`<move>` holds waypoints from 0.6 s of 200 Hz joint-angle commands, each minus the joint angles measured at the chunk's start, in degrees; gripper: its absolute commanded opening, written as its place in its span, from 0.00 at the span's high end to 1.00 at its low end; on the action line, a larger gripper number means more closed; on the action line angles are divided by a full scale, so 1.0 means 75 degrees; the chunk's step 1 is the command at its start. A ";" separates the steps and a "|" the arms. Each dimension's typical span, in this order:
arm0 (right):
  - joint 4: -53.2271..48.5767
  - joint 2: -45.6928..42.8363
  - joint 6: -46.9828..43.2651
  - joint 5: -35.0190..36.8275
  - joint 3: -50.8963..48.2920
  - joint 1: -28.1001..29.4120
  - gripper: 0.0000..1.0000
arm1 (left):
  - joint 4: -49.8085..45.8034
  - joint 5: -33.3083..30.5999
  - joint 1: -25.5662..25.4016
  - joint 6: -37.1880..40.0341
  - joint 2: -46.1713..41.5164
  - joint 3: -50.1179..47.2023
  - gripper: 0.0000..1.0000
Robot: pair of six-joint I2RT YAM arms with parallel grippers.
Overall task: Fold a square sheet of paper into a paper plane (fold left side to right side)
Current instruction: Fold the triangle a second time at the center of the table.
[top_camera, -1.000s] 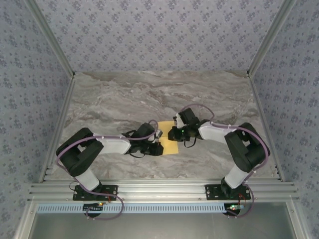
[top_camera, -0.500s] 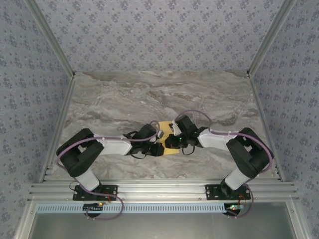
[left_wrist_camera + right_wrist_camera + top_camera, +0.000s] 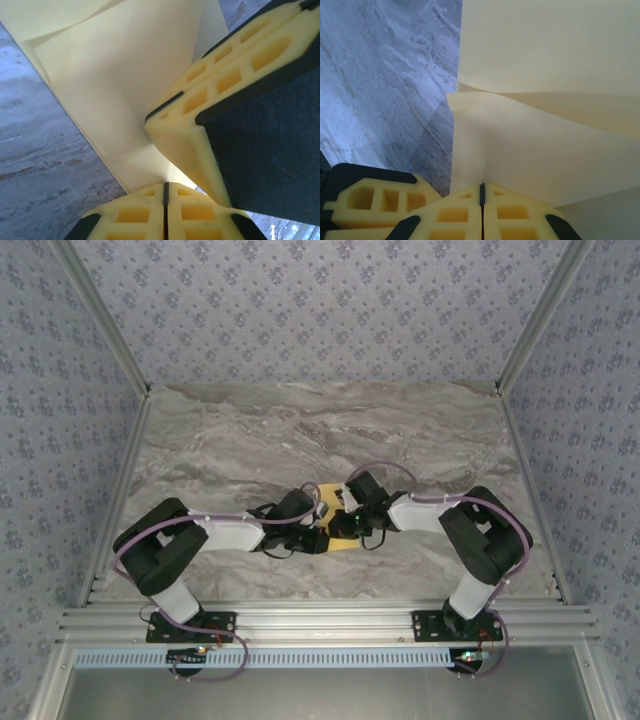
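Within the last second the right gripper (image 3: 481, 187) is brought leftward to meet the left gripper (image 3: 165, 189) over the square sheet of paper (image 3: 346, 537), located centrally toward the near edge of the desk (image 3: 300, 440). Both jaw pairs are closed against the part-folded sheet. A pinch cannot be confirmed, so crease pressing is presumed.

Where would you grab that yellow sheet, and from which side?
I'd pinch the yellow sheet at its lifted edge, coming in low from the arms' side. It is thin and mostly flat on the table, so only a raised edge offers anything to pinch.
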 commanded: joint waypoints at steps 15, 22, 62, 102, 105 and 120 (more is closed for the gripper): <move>-0.0722 0.0275 -0.0392 0.0385 0.0139 -0.0137 0.95 | -0.0788 -0.0551 -0.0079 0.0011 0.0303 -0.0191 0.93; -0.0753 0.0268 -0.0434 0.0364 0.0124 -0.0198 0.95 | -0.0797 -0.0561 -0.0078 -0.0002 0.0323 -0.0215 0.93; -0.0777 0.0229 -0.0838 0.0318 0.0137 -0.0572 0.95 | -0.0733 -0.0574 -0.0078 -0.0054 0.0386 -0.0355 0.94; -0.0617 0.0253 -0.1190 0.0063 0.0169 -0.1045 0.95 | -0.0607 -0.0576 -0.0078 -0.0109 0.0431 -0.0475 0.94; -0.0607 0.0252 -0.1207 0.0051 0.0171 -0.1082 0.95 | -0.0601 -0.0581 -0.0078 -0.0116 0.0441 -0.0475 0.94; -0.0546 0.0281 -0.1292 -0.0028 0.0179 -0.1243 0.94 | -0.0589 -0.0574 -0.0078 -0.0129 0.0466 -0.0495 0.94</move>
